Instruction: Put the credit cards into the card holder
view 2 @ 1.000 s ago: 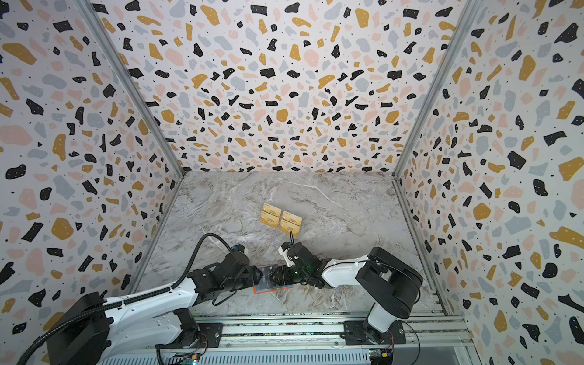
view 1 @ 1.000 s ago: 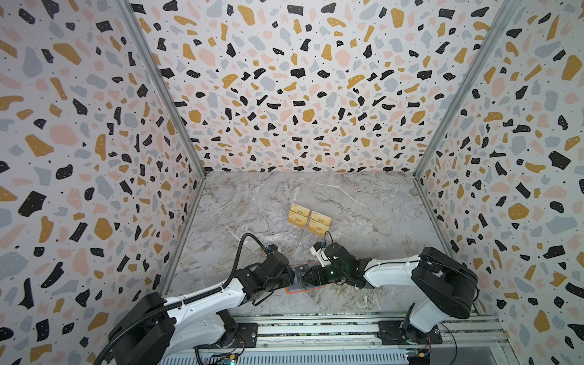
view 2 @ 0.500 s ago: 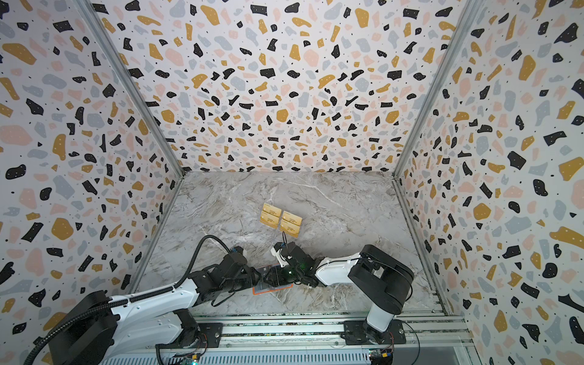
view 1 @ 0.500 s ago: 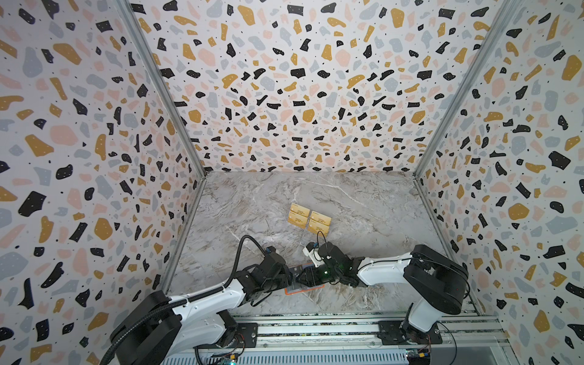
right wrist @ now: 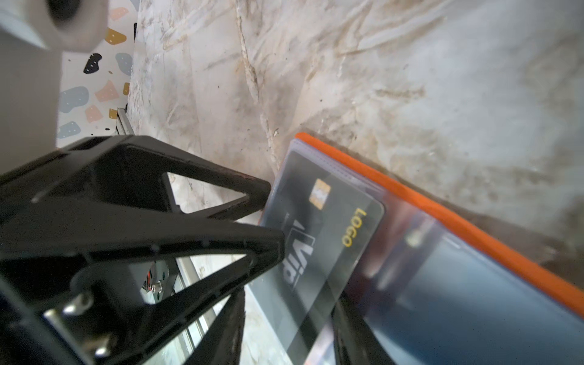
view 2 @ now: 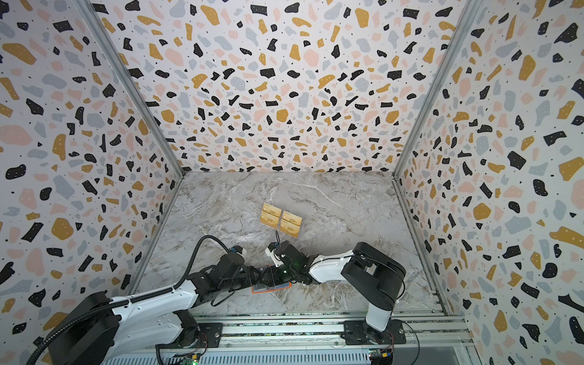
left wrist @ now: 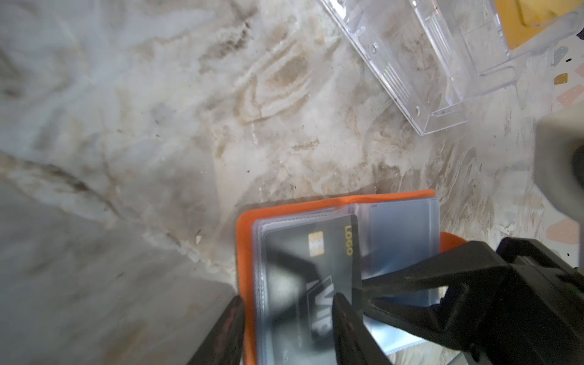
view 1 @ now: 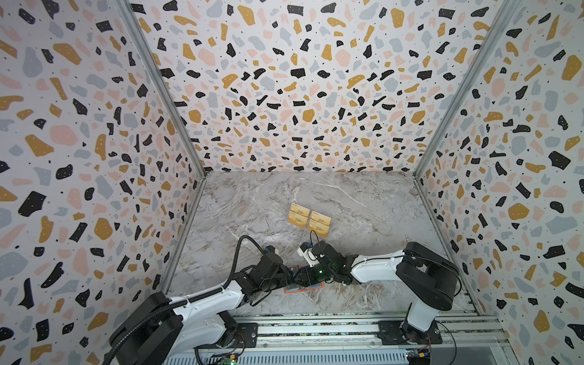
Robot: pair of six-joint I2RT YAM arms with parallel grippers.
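L hand (right wrist: 273,218) & R hand (left wrist: 369,295) flank Vip card (left wrist: 303,262) on open card holder (left wrist: 245,252), near worktop (left wrist: 158,142) front edge; grip can't tell.

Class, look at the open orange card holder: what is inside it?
Bluish clear sleeves, with a black Vip card partway into one. The left gripper and right gripper cover part of the card holder, so any other cards there are hidden.

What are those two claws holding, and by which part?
Hard to tell. The left gripper straddles a leaf of the orange card holder with the black Vip card; the right gripper is at that card's long edge. No firm grip shows.
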